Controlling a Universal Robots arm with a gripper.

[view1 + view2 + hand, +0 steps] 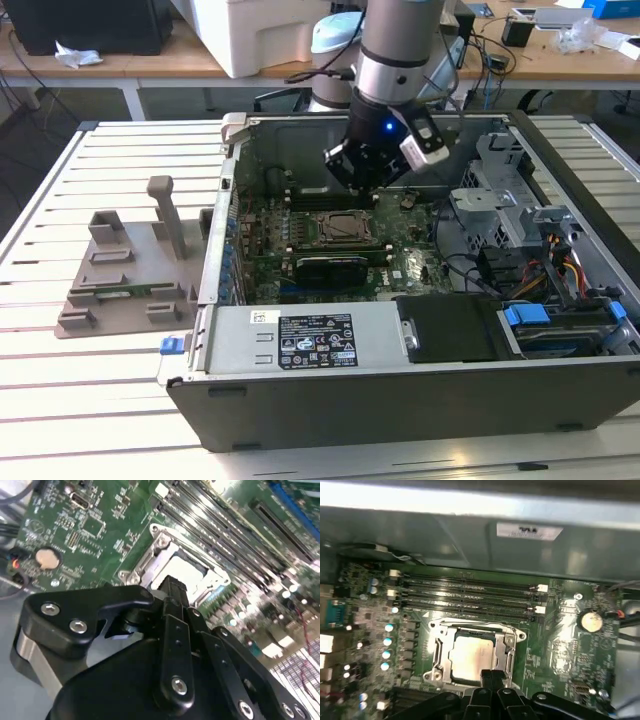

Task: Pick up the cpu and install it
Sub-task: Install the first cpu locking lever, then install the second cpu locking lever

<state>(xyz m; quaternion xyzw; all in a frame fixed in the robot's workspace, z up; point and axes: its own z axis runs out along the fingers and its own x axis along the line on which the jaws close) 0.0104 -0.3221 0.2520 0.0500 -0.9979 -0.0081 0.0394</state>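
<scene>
The cpu (pixel 472 656) lies flat in the metal-framed socket (pixel 440 650) on the green motherboard (pixel 560 650), its pale silver top facing up; in the second wrist view the cpu (pixel 186 572) shows as a bright square inside the same frame. In the exterior view the socket (pixel 345 228) sits near the middle of the board, inside the open computer case (pixel 400 400) that lies on its side on the slatted white table (pixel 60 400).

My gripper (pixel 492 675) hangs above the socket. In both wrist views my black fingers (pixel 172 597) stand pressed together with no gap between them and nothing between them, so I am clenched on nothing. The fingertips point down at the socket; I cannot tell whether they touch it.

Beyond the socket run the long memory slots (pixel 470 597), side by side. A round coin battery (pixel 590 621) sits on the board off to one side of the socket.

In the exterior view my arm (pixel 395 60) comes down from the far side into the case. On the exterior view's left, right beside the case, a grey plastic holder (pixel 125 275) stands on the table. On the exterior view's right, inside the case, are a grey drive cage (pixel 490 195) and bundled cables (pixel 565 265).
</scene>
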